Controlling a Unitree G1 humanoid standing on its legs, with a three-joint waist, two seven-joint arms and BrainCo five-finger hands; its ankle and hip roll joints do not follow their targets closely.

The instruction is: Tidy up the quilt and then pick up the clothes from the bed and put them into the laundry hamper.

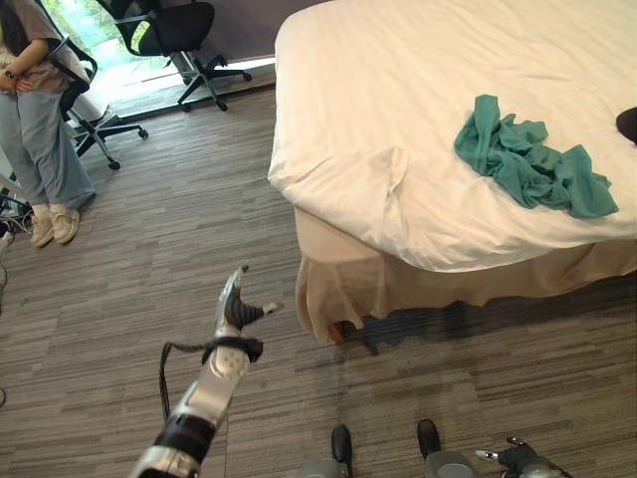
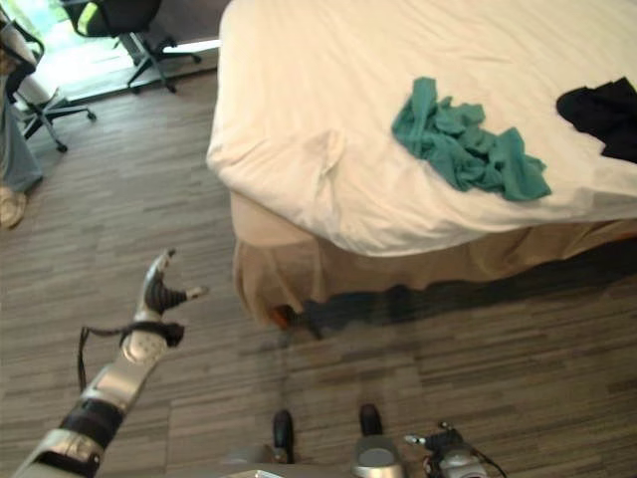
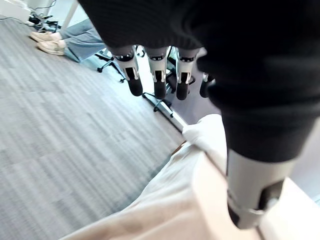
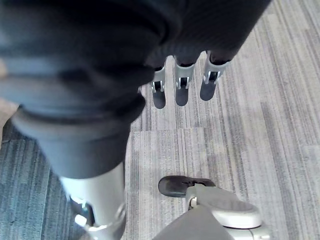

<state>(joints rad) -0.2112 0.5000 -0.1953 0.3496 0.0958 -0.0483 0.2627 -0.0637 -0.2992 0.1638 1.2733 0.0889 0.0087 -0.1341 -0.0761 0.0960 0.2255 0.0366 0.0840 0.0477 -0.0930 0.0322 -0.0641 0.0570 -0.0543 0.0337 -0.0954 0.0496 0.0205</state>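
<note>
**Both hands empty, clothes waiting on the bed**

The right hand [image 2: 448, 453] hangs low by the robot's side over the wood-look floor [image 1: 149, 289]; its wrist view shows its fingers [image 4: 181, 92] straight and relaxed, holding nothing. The left hand [image 1: 239, 304] is raised ahead over the floor, short of the bed [image 1: 328, 279], with its fingers [image 3: 159, 82] straight and side by side and the thumb set apart, also empty.

The cream quilt [image 1: 418, 90] lies mostly flat over the bed, with a small crease near the corner closest to the left hand. On it, near the front edge, lies a crumpled teal garment [image 1: 528, 159]. A black garment [image 2: 602, 115] lies well apart from it, at the far right of the bed. I cannot spot a laundry hamper.

By the look of it, the quilt step is close to done or done, and the clothes step has not begun: both of the 2 garments rest on the quilt and neither hand touches them. The next move probably calls for stepping toward the bed's front edge, since both hands are well apart from the clothes, then reaching over the quilt to close fingers on the teal garment, the nearer of the 2.

A person [image 1: 35, 119] stands at the far left beside an office chair [image 1: 174, 35].
</note>
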